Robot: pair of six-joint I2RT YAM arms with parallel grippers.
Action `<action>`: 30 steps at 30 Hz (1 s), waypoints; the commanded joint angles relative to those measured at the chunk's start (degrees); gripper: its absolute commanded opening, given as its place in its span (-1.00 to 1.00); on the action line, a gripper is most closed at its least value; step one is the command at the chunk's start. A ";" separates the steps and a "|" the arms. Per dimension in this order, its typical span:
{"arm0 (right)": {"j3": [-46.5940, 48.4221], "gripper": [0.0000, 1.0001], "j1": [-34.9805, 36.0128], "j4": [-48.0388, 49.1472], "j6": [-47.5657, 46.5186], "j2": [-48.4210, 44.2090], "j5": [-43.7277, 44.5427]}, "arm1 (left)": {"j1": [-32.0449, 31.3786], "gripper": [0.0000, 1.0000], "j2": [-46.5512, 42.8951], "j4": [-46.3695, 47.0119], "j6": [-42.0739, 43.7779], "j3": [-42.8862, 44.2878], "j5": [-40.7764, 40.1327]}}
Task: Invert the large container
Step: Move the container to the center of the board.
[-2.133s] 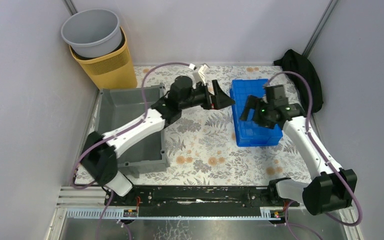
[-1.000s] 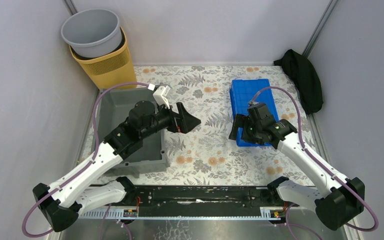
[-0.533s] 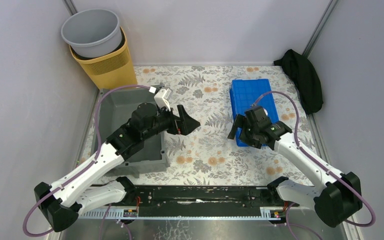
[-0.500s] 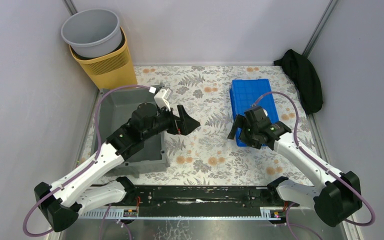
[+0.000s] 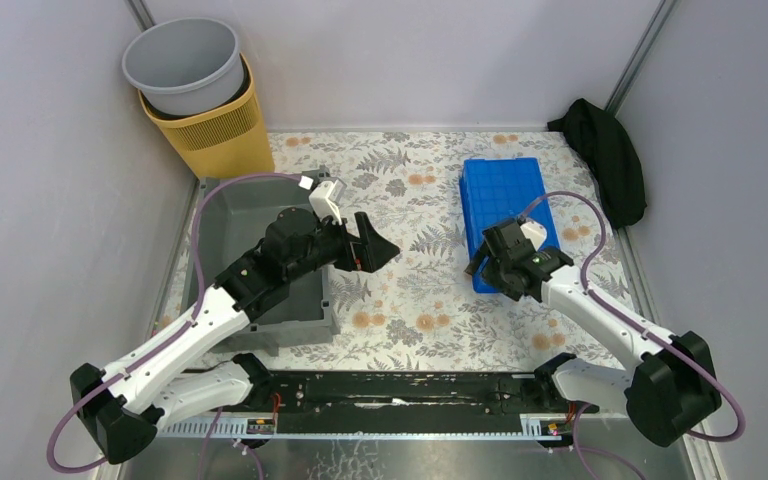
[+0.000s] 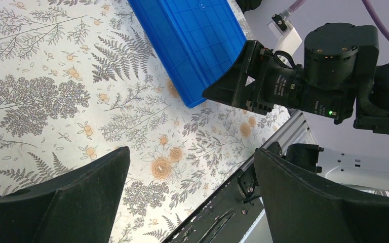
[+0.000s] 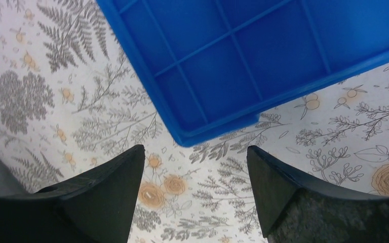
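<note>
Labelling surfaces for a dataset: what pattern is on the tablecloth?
The pale tablecloth is printed with grey ferns and orange flowers; clearest in the left wrist view.

left arm [image 5: 195,325]: white links, black joints, purple cable [image 5: 240,179], white plug [image 5: 322,195] at wrist | right arm [image 5: 600,312]: same white and black, purple cable, green light [image 6: 330,112] | left tool [image 5: 385,248], right tool [image 5: 478,258]: black, wedge-shaped fingers [image 6: 55,202]

Floral table [image 5: 415,295] carries large container [image 5: 230,215] left, blue tray [image 5: 500,195] right, well apart.
</note>
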 commanded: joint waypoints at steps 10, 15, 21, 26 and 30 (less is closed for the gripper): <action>6.25 0.43 2.47 3.23 6.76 13.05 11.77 | 0.44 1.00 -0.53 3.56 0.50 -0.88 -1.65; 9.56 0.37 2.43 2.12 8.40 16.52 15.69 | 0.98 1.00 -0.66 3.19 1.19 -0.79 -1.75; 15.65 0.34 2.43 1.96 8.97 22.47 18.48 | 1.69 1.00 -0.79 2.51 1.88 -0.43 -1.50; 21.90 0.33 0.80 0.68 7.73 28.36 19.75 | 2.28 1.00 -1.20 1.06 2.54 0.56 -1.60; 22.10 0.32 -4.29 2.73 5.55 31.54 17.31 | 2.43 1.00 -1.67 0.68 2.82 0.96 -1.57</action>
